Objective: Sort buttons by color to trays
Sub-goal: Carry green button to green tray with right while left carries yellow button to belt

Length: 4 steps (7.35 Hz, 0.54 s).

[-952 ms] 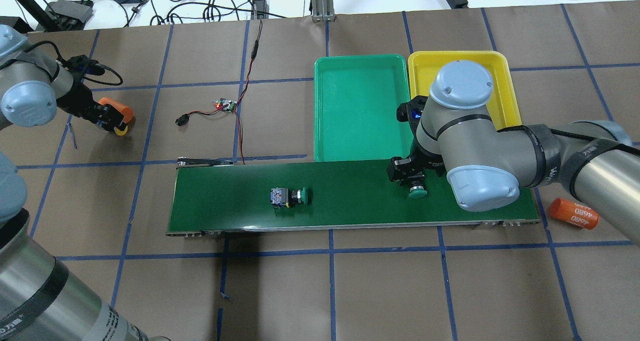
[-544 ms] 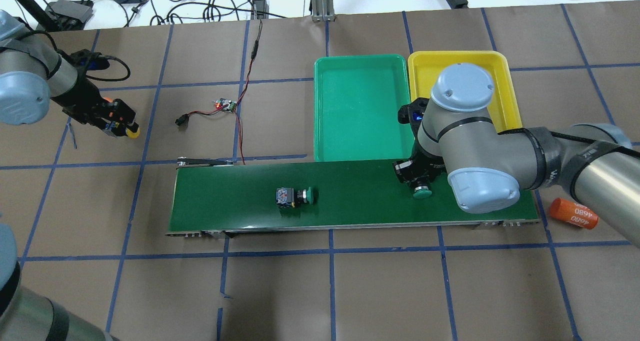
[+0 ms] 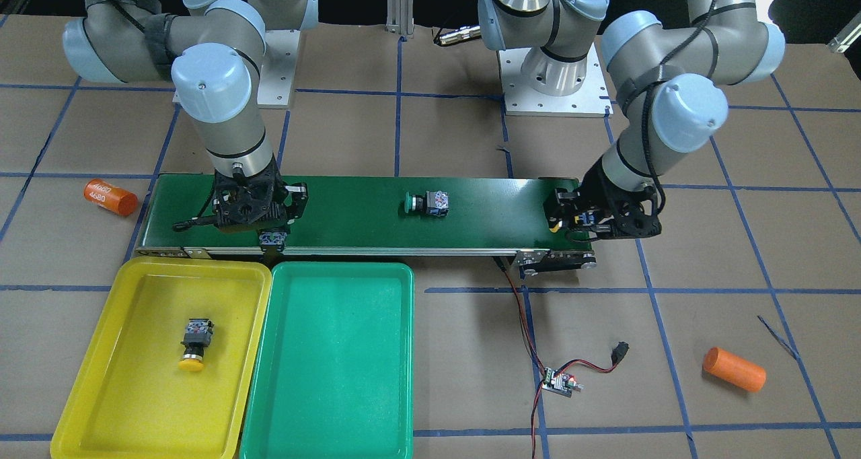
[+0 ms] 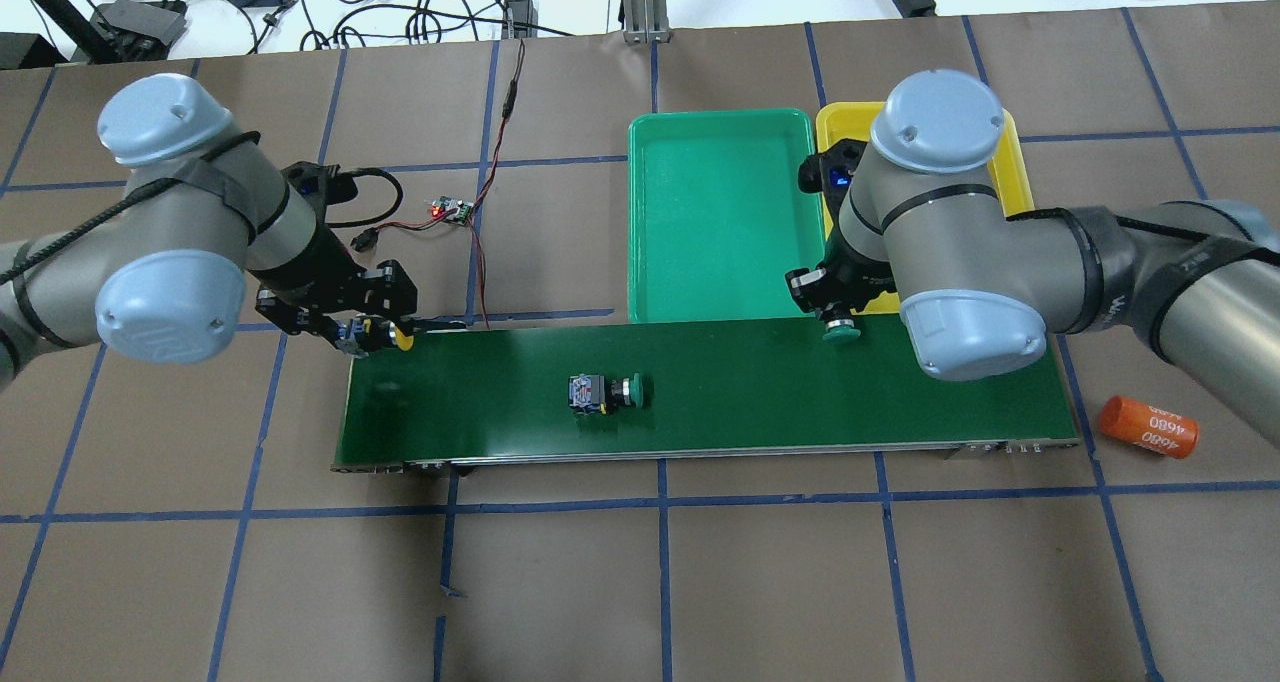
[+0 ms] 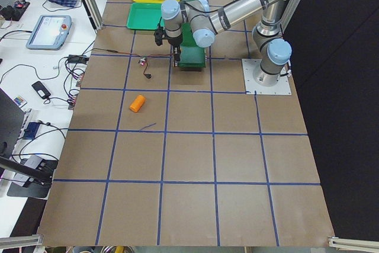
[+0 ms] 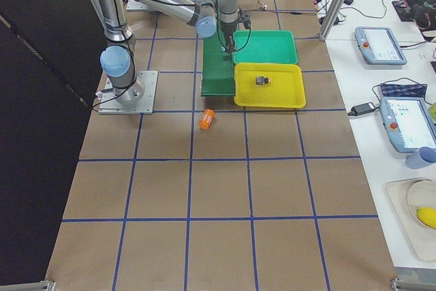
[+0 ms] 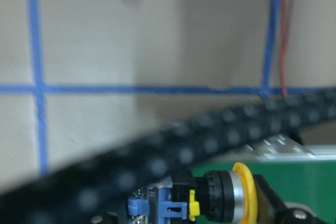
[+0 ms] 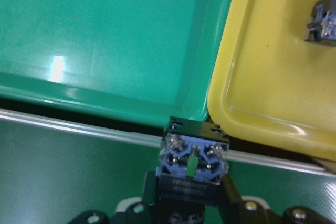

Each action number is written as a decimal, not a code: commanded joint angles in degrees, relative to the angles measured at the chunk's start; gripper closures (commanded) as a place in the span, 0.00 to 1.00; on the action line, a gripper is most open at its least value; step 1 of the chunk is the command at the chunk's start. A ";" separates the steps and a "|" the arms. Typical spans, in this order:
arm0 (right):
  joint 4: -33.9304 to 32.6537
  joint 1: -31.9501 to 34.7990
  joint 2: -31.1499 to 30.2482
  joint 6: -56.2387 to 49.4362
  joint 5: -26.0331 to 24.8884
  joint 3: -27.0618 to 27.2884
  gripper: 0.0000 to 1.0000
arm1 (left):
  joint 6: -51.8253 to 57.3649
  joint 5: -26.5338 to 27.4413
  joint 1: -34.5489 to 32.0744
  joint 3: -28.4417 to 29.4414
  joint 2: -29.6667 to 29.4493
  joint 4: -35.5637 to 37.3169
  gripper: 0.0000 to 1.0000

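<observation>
**Buttons in both claws, left arm swung in to the belt**

Biggest change in the last second: the left claw [image 4: 372,335] has come from far out on the table's left to the left end of the conveyor belt [image 4: 760,392], carrying the held yellow button [image 4: 401,338]. The right claw [image 4: 838,318] has crept from mid-belt to the belt's far edge, and the held green button [image 4: 843,334] has gone with it. The loose green button [image 4: 606,393] has drifted along the belt toward the right arm, so the belt looks to be running.

For the task: one is done, the sorted yellow button [image 3: 194,342] lying in the yellow tray [image 3: 101,378]. No button shows in the green tray [image 3: 336,378] yet. Three are left, two of them in hand. My read is that the left arm is about to feed its yellow one onto the belt and the right arm is about to drop its green one.

Left claw: clenched on the held yellow button, jaws wide around its length, cap sticking out sideways. It sits just over the belt's end corner in the wrist view. Can't tell if it touches the belt.

Right claw: clenched on the held green button, bluish end pointing at the trays, cap back toward the robot. It hangs over the belt's rail, right at the seam where the green tray meets the yellow tray, not yet over either. It probably needs a nudge toward the green side before release, or the button may land on the yellow rim.
</observation>
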 commanded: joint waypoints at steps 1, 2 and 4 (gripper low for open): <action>-1.10 0.19 9.32 -1.64 -0.58 -13.25 0.87 | -7.35 0.49 -7.12 -2.62 0.05 0.01 0.76; -1.11 0.80 15.12 -1.04 0.03 -17.23 0.84 | -8.14 0.14 -7.14 -2.54 -0.93 0.18 0.44; -2.68 0.72 20.78 -1.30 0.12 -18.15 0.60 | -8.41 -0.39 -6.97 -1.76 -1.37 0.54 0.00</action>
